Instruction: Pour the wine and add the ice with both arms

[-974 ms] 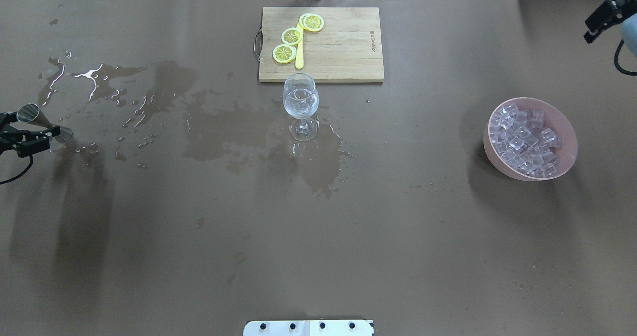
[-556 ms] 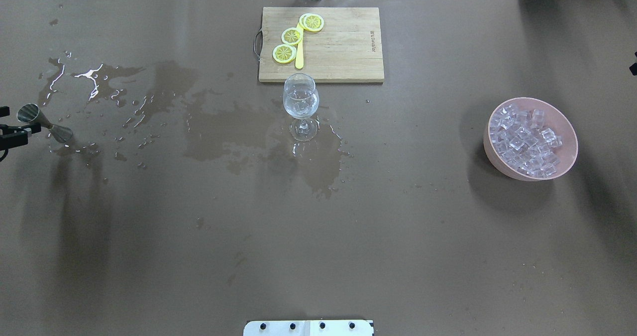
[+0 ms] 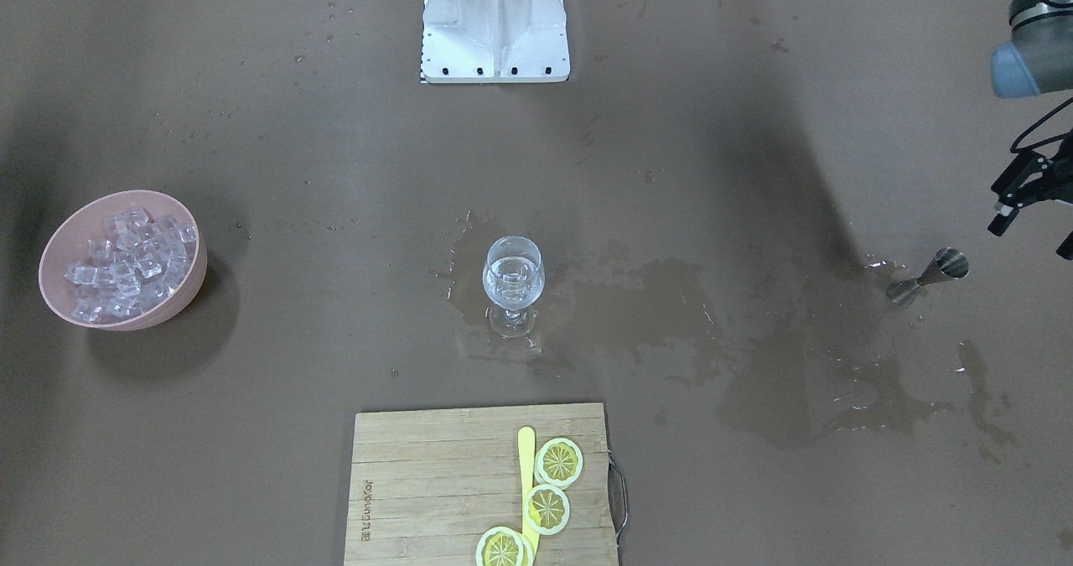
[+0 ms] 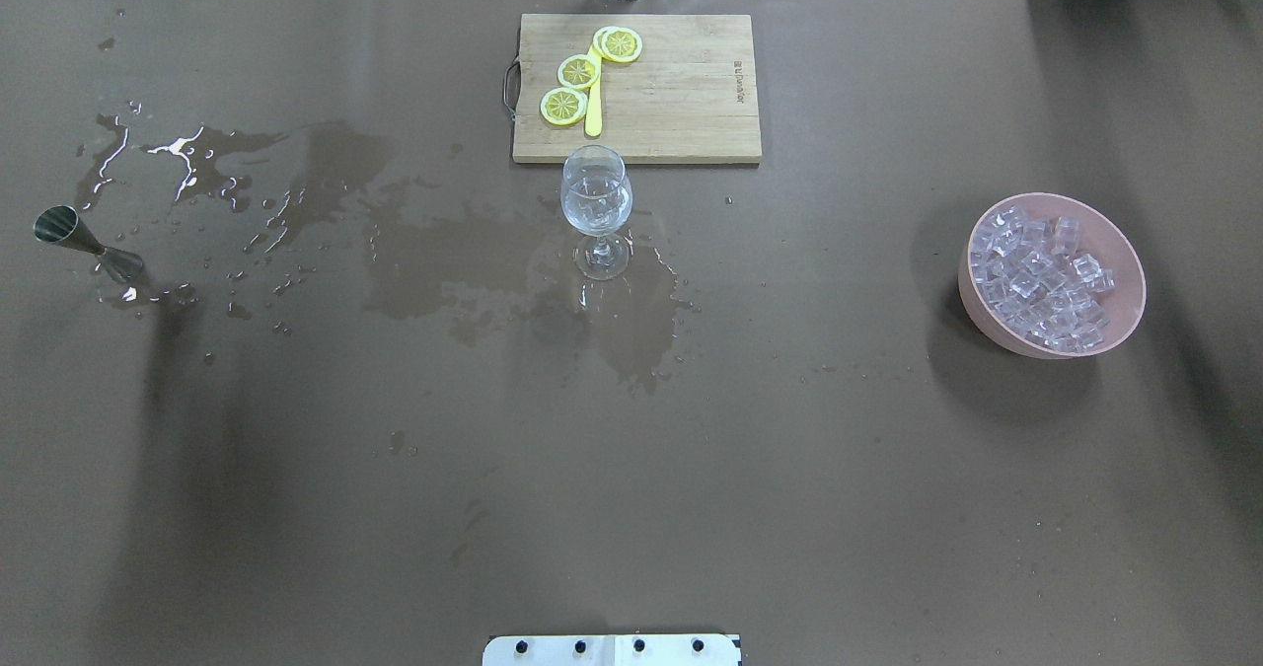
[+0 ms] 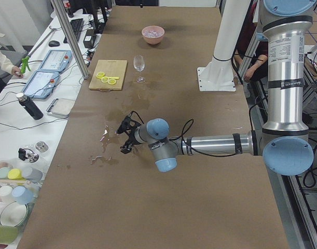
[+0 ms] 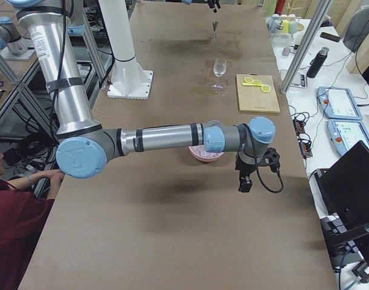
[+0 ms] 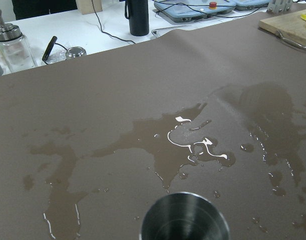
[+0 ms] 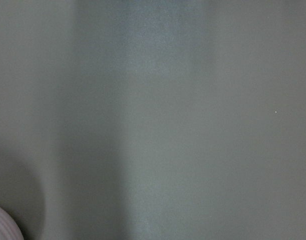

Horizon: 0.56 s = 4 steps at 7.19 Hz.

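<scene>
wine (image 4: 595, 202): small clear amount low in the bowl of the wine glass (image 4: 596, 168), mid-table.
wine glass: upright on a wet patch, just in front of the cutting board (image 4: 681, 104).
ice (image 4: 1036, 276): heap of clear cubes inside the pink bowl (image 4: 972, 303), on the robot's right side of the table, well apart from the glass.
left gripper (image 3: 1031, 237): fingers spread wide, nothing between them; at the table's left end, near the jigger (image 3: 926, 274) but apart from it.
left arm (image 5: 215, 145): stretched low and level over the table.
right gripper (image 6: 246, 178): pointing down, just beside the pink bowl; pincer wide open.
right arm (image 6: 160, 138): reaching out level above the table.
jigger: steel, standing on the table in a puddle, open mouth up.
spill (image 4: 326, 168): dark wet stains and shiny droplets from the jigger across to the glass.
cutting board: wooden, carrying four lemon slices (image 4: 578, 71) and a yellow stick (image 4: 593, 109).
</scene>
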Each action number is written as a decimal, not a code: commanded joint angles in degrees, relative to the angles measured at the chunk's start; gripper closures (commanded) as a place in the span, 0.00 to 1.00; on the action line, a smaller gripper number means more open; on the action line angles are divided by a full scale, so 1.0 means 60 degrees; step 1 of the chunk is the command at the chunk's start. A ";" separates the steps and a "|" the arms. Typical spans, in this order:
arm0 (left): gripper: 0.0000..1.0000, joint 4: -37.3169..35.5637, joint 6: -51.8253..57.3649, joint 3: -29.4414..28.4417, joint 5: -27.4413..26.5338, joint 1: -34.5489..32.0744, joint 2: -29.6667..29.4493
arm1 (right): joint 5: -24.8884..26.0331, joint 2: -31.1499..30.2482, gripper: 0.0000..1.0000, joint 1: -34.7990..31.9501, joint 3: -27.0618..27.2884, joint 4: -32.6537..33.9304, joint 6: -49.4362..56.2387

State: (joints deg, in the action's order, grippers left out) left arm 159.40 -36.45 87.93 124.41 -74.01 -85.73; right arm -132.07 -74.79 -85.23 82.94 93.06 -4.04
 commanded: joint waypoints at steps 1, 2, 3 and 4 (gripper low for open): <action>0.02 -0.3041 0.0693 0.1015 0.0752 -0.0802 -0.0431 | 0.0010 0.0057 0.00 -0.0062 0.0092 -0.0041 -0.0437; 0.02 -0.4447 0.1816 0.1338 0.0929 -0.1356 -0.0636 | 0.0010 0.0043 0.00 -0.0135 0.0078 -0.0041 -0.0454; 0.02 -0.5810 0.3060 0.1413 0.1670 -0.2043 -0.0929 | 0.0024 0.0043 0.00 -0.0165 0.0078 -0.0055 -0.0454; 0.02 -0.6737 0.3565 0.1487 0.1880 -0.2543 -0.1178 | 0.0054 0.0115 0.00 -0.0238 0.0107 -0.0056 -0.0454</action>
State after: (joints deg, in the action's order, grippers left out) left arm 127.29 -20.74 96.01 133.05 -85.18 -90.89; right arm -131.91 -74.40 -86.21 83.45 92.76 -6.69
